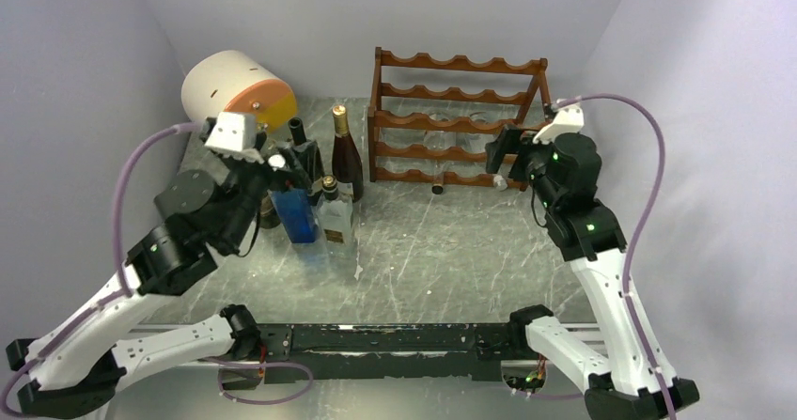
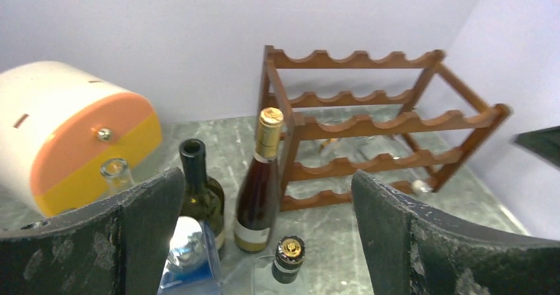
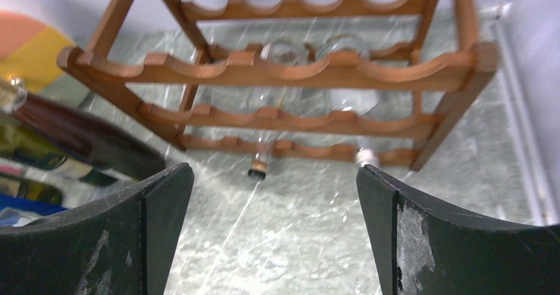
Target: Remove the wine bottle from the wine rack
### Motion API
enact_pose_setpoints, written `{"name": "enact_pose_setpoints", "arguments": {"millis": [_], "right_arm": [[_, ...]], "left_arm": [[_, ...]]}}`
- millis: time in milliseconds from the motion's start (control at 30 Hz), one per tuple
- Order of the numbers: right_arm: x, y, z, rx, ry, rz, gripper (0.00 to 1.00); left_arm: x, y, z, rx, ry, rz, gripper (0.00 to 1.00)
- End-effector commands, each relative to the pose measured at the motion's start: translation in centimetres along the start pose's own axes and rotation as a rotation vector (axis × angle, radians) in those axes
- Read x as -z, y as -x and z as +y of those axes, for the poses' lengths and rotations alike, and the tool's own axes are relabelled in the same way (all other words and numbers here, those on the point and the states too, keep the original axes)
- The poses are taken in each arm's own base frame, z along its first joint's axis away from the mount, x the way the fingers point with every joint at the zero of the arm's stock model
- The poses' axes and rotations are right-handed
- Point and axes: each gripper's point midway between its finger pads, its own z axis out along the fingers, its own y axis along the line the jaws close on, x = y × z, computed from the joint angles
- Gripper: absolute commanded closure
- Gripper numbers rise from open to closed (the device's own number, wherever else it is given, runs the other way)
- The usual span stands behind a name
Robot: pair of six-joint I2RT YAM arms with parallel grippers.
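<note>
The dark reddish-brown wine rack [image 1: 458, 119] stands at the back of the table; it also shows in the left wrist view [image 2: 370, 127] and the right wrist view [image 3: 290, 70]. Two clear glass wine bottles lie in its lower tiers, necks toward me: one with a dark cap [image 3: 256, 169] [image 1: 438, 189], one with a white cap [image 3: 364, 156] [image 1: 498, 183]. My right gripper [image 1: 504, 152] [image 3: 274, 232] is open and empty, just in front of the rack's right half, above the table. My left gripper [image 1: 299, 166] [image 2: 267, 235] is open and empty, hovering over standing bottles left of the rack.
Left of the rack stand a dark red bottle with gold foil [image 2: 259, 189], a green bottle [image 2: 197, 186], a blue bottle [image 2: 188, 259], a clear black-capped bottle [image 2: 288, 259] and a clear bottle [image 2: 115, 171]. A white, orange and yellow drum [image 1: 235, 86] lies back left. Walls close in all round.
</note>
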Motion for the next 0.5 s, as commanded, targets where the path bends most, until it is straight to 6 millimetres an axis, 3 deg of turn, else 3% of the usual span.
{"name": "enact_pose_setpoints", "arguments": {"millis": [0, 133, 200, 300, 467], "right_arm": [[2.3, 3.2, -1.8, 0.072, -0.099, -0.085, 0.0], [3.5, 4.6, -1.0, 0.089, -0.053, -0.118, 0.0], [3.9, 4.9, -0.2, 0.098, -0.003, -0.139, 0.0], [4.3, 5.2, 0.6, 0.106, 0.049, -0.17, 0.0], [4.3, 5.6, 0.9, 0.116, 0.061, -0.176, 0.0]], "left_arm": [[-2.1, -0.4, 1.7, -0.173, 0.12, 0.053, 0.01], [-3.7, 2.1, 3.6, -0.158, 0.152, -0.006, 0.01], [-5.1, 2.2, 4.4, -0.162, 0.122, 0.02, 0.02], [-6.7, 2.7, 7.7, -0.112, 0.144, 0.066, 0.01], [-4.7, 5.1, 10.2, -0.081, 0.203, -0.051, 0.01]]}}
